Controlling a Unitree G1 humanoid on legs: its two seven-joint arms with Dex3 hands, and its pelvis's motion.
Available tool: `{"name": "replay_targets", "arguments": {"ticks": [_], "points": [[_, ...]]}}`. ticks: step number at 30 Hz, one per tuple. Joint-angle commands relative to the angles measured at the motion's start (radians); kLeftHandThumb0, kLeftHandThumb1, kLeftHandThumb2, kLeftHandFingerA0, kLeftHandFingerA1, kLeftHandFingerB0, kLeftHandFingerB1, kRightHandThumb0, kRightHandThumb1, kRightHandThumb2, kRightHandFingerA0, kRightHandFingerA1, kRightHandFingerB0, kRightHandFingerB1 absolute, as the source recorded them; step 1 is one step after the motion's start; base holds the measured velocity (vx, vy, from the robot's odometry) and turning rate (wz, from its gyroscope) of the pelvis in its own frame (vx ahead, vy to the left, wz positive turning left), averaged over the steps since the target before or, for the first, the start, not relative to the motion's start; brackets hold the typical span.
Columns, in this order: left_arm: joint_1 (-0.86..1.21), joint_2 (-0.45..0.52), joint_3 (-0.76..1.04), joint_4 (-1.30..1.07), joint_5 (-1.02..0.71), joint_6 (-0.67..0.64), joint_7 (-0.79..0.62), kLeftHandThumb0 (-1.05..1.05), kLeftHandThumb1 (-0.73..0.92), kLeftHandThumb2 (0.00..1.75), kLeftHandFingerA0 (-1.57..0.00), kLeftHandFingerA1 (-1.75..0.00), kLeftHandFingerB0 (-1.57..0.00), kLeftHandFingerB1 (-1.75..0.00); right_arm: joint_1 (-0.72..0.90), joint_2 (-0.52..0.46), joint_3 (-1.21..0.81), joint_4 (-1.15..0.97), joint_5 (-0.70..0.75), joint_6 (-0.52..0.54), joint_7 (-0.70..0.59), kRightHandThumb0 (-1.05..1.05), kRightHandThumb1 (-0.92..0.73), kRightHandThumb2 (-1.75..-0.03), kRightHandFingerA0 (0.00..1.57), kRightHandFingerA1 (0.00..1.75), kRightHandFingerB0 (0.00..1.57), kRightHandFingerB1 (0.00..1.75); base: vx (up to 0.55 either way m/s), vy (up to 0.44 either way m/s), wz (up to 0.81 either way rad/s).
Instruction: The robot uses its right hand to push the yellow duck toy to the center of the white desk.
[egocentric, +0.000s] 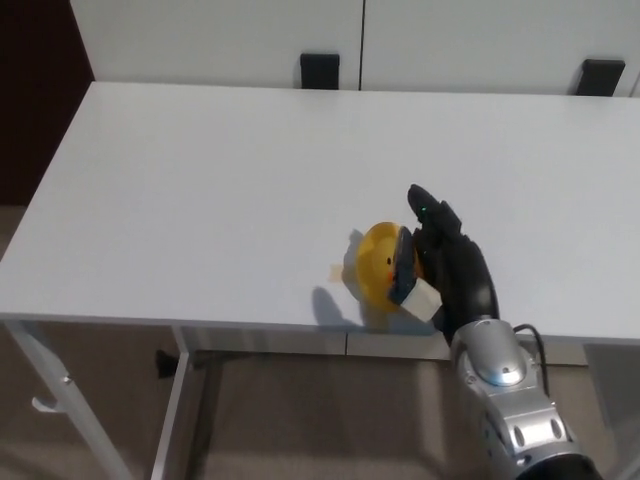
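The yellow duck toy (376, 265) sits on the white desk (250, 180), close to the front edge and right of the desk's middle. My right hand (445, 260) rests flat against the duck's right side, its black fingers (428, 213) stretched forward and apart, the thumb with its pale pad (420, 297) touching the toy's near side. The hand holds nothing. My silver right forearm (505, 400) comes up from the bottom right. No left hand shows.
A small tan tape mark (335, 272) lies on the desk just left of the duck. Two black brackets (319, 70) (601, 76) stand at the desk's far edge against white cabinets. Desk legs (190, 400) show below the front edge.
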Motion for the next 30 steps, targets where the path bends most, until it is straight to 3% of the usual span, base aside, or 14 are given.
{"name": "replay_targets", "arguments": {"ticks": [1,6,13,30], "points": [[0.006,0.016,0.001,0.005,0.006,-0.007,-0.010,-0.18,0.68,0.66,-0.81,-0.76,-0.79,-0.63,0.030,-0.093,-0.080,-0.129,0.065,-0.084,0.061,-0.80,-0.74,-1.17,0.00,0.21,0.00,0.19,0.00,0.000,0.00],[0.010,0.019,0.005,0.008,0.003,-0.009,-0.011,-0.18,0.66,0.65,-0.80,-0.79,-0.80,-0.64,0.050,-0.139,-0.182,-0.252,0.166,-0.057,0.106,-0.80,-0.75,-1.15,0.00,0.19,0.01,0.20,0.00,0.000,0.00],[0.014,0.025,0.004,0.005,0.004,-0.013,-0.020,-0.17,0.66,0.64,-0.79,-0.76,-0.76,-0.61,0.032,-0.128,-0.413,-0.418,0.439,0.028,0.091,-0.79,-0.73,-1.14,0.01,0.21,0.02,0.21,0.00,0.000,0.00],[0.015,0.026,0.004,0.004,0.004,-0.014,-0.021,-0.17,0.66,0.64,-0.79,-0.76,-0.76,-0.61,0.033,-0.114,-0.453,-0.461,0.465,0.082,0.100,-0.79,-0.73,-1.14,0.01,0.21,0.02,0.21,0.00,0.000,0.00]]}}
